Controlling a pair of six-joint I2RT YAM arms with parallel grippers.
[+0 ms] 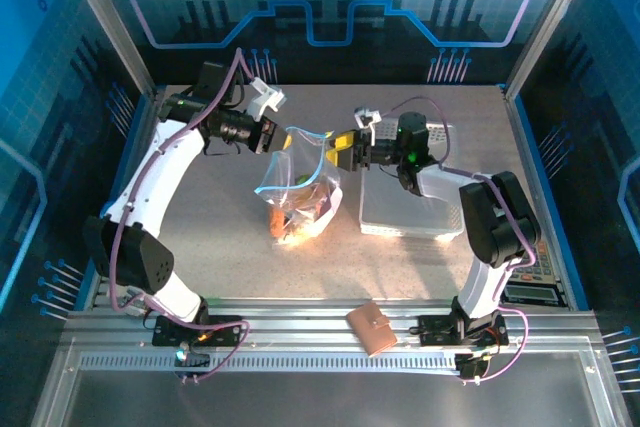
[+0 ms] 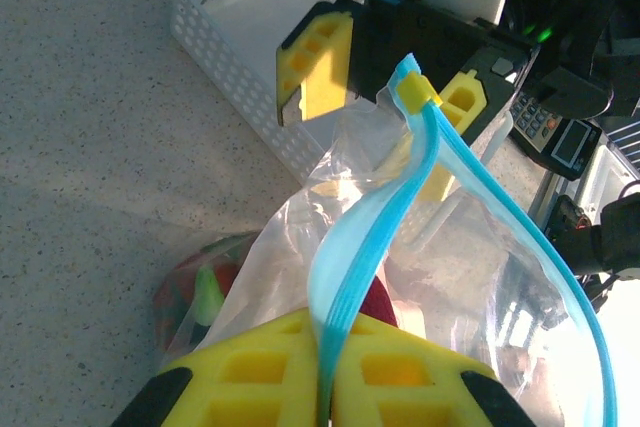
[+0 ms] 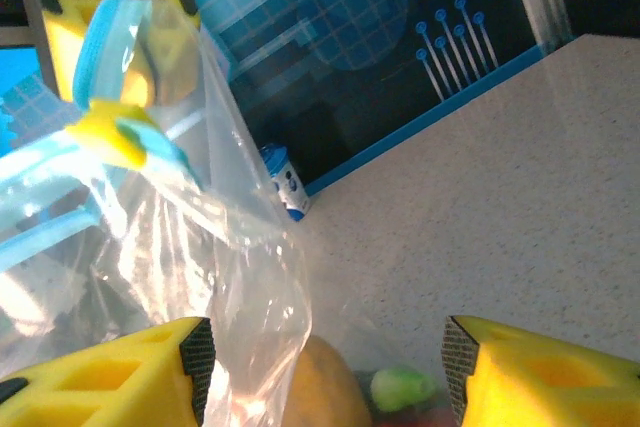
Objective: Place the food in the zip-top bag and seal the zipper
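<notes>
The clear zip-top bag [image 1: 292, 177] hangs between my two grippers, its bottom resting on the table. My left gripper [image 1: 270, 133] [image 2: 325, 387] is shut on the blue zipper [image 2: 345, 287]. The strip rises from the pads to a yellow slider [image 2: 420, 95] [image 3: 110, 132], and another length curves off to the right. My right gripper [image 1: 345, 152] [image 3: 325, 367] is open, beside the slider end, touching nothing. The food [image 1: 305, 209] lies in the bag's bottom: a tan piece [image 3: 325, 392], a green piece [image 3: 400, 387], red ones [image 2: 375, 302]. An orange piece [image 1: 277, 223] lies at the bag's lower left.
A white perforated basket [image 1: 410, 209] [image 2: 230, 37] stands right of the bag, under the right arm. A brown wallet [image 1: 371, 328] lies on the front rail. A small keypad device [image 1: 525, 282] sits at the table's right edge. Bare tabletop lies to the left.
</notes>
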